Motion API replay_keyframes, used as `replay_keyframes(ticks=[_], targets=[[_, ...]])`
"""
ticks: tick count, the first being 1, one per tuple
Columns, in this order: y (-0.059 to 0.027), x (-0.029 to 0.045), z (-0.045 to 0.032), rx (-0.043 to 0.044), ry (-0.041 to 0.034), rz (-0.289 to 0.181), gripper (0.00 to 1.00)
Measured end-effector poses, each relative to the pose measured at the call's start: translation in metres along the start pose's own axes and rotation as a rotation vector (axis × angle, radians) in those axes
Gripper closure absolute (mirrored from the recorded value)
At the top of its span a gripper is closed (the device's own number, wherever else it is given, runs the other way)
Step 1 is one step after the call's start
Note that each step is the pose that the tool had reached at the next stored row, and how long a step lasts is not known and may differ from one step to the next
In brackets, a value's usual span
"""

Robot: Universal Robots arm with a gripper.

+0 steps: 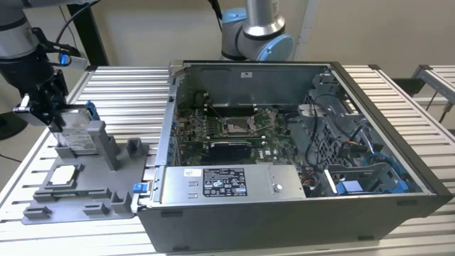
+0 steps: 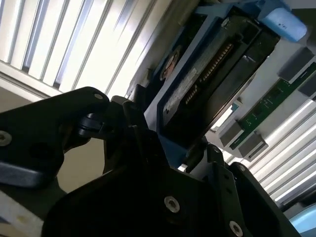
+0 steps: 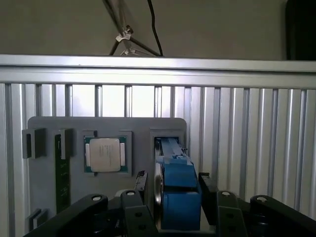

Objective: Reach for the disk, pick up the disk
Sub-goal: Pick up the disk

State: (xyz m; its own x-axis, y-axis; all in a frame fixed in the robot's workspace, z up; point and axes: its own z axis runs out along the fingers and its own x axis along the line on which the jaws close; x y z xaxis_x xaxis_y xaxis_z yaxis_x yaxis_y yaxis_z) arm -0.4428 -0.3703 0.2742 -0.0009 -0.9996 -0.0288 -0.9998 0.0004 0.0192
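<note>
Tool (image 3: 173, 177) flanks upright disk (image 3: 178, 202) in grey holder (image 3: 143, 126), chip (image 3: 104, 154) beside it.

Arm (image 1: 14, 37) at exterior view's upper left: silver-grey shell, black cabling; gripper (image 3: 172, 183) matte black, with bright round screw heads

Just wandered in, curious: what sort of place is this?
Probably a robotics lab for computer assembly: a robot's gripper is at a disk in a grey fixture, beside an open computer case on a slatted table.
</note>
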Motion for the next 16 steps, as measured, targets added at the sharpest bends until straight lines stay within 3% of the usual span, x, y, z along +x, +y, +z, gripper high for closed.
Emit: replay_keyframes(ticks=[16], targets=[[-0.0002,0.0002,0.0082,-0.0019,0.0001,0.000,0.00]])
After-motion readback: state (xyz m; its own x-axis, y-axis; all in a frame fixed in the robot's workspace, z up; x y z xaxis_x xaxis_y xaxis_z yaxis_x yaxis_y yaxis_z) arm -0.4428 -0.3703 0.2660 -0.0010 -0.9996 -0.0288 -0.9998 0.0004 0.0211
